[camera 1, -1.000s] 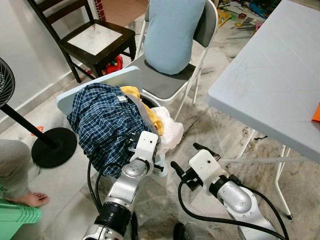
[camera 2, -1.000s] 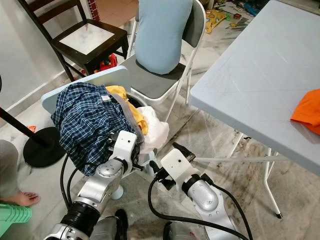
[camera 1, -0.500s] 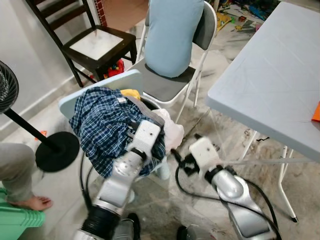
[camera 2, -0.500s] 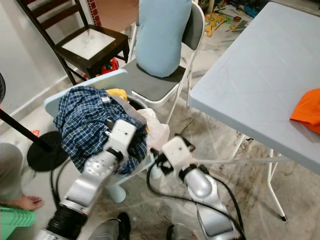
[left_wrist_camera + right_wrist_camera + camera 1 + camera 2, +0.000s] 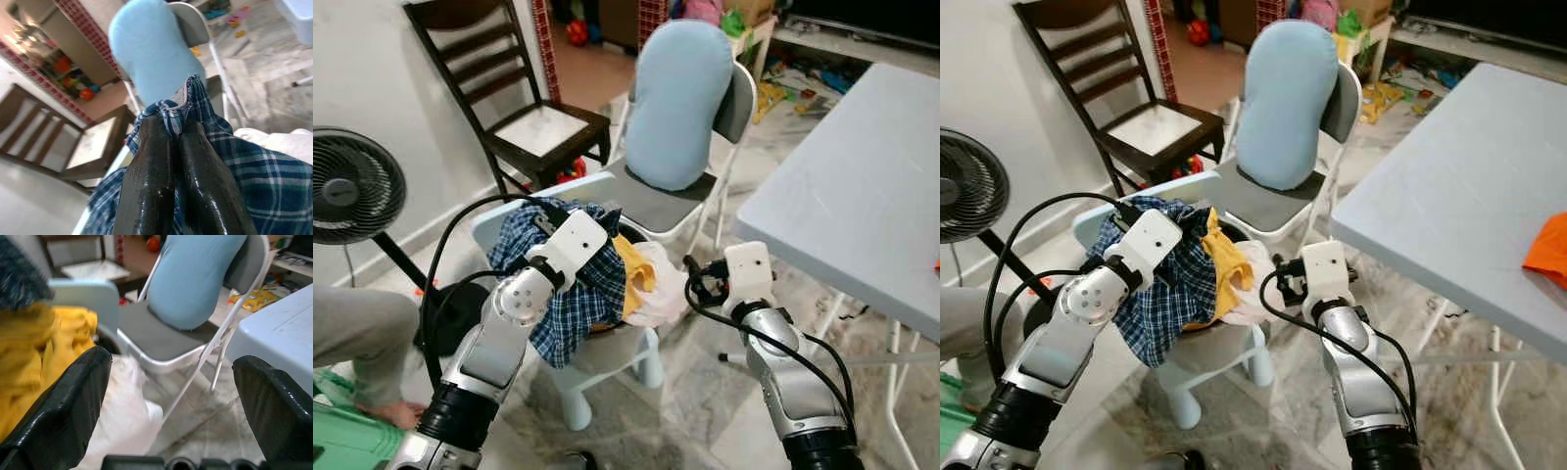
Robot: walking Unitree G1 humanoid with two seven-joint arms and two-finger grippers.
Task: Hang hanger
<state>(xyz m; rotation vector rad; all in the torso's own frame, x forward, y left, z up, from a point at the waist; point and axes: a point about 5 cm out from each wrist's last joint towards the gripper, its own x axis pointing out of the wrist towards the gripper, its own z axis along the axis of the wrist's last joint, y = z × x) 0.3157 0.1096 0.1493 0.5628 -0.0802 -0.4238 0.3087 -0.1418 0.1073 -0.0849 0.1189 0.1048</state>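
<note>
Gripping: our left gripper (image 5: pixel 171 128) is pinched tight on the plaid shirt's (image 5: pixel 570 294) collar, so the garment can lift off the small blue chair (image 5: pixel 1224 350).
Waiting: our right gripper (image 5: pixel 171 396) is spread wide, holding nothing, beside the white cloth (image 5: pixel 656 284).
Hanger: we cannot make one out; perhaps inside the shirt.

L gripper (image 5: pixel 171 142) raised, fingers pinched tight; R gripper (image 5: pixel 171 396) fwd, fingers spread wide
</note>
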